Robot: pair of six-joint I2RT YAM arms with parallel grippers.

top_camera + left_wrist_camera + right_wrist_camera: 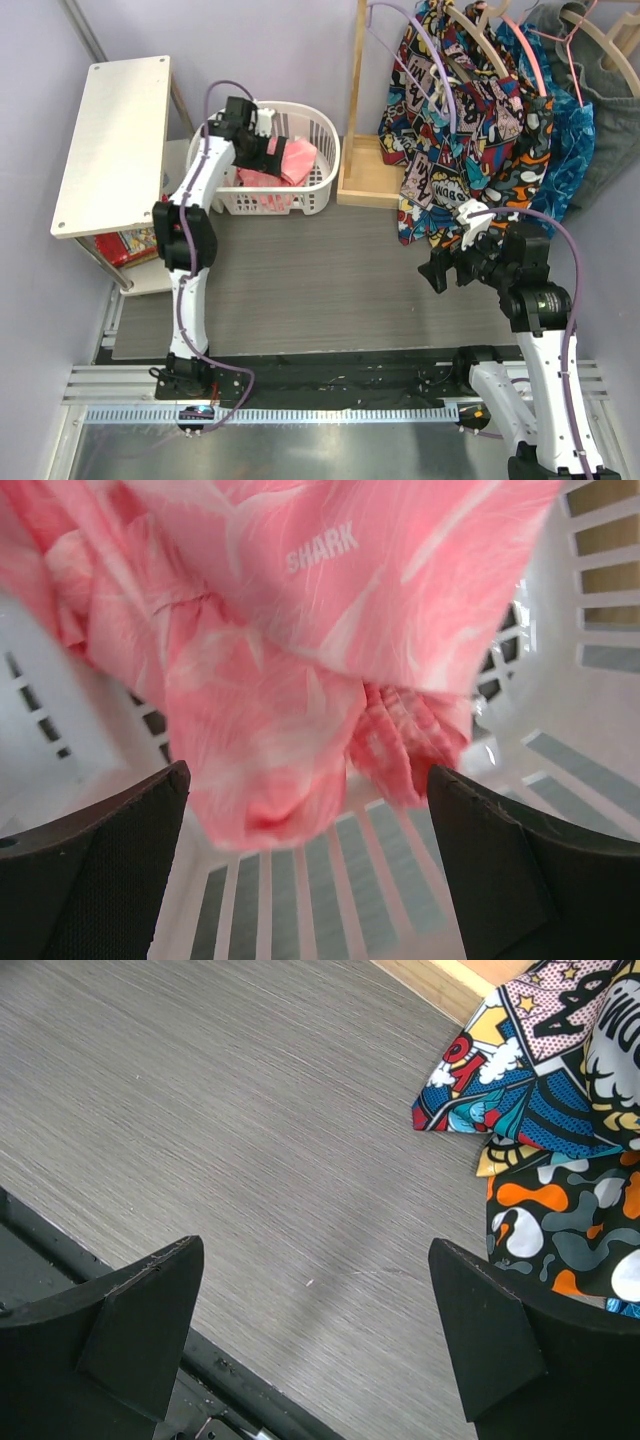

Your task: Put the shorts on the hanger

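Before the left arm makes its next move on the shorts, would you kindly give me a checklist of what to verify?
1. Are the left fingers spread wide? Ok.
2. Do the shorts lie in the gap between them, inside the basket? Ok.
3. Are the shorts gripped? Not ok; the fingers are not closed on the fabric.
4. Are the right fingers open and holding nothing, above the table? Ok.
5. Is the hanger free of clothes? Cannot tell; it hangs among the comic-print garments.
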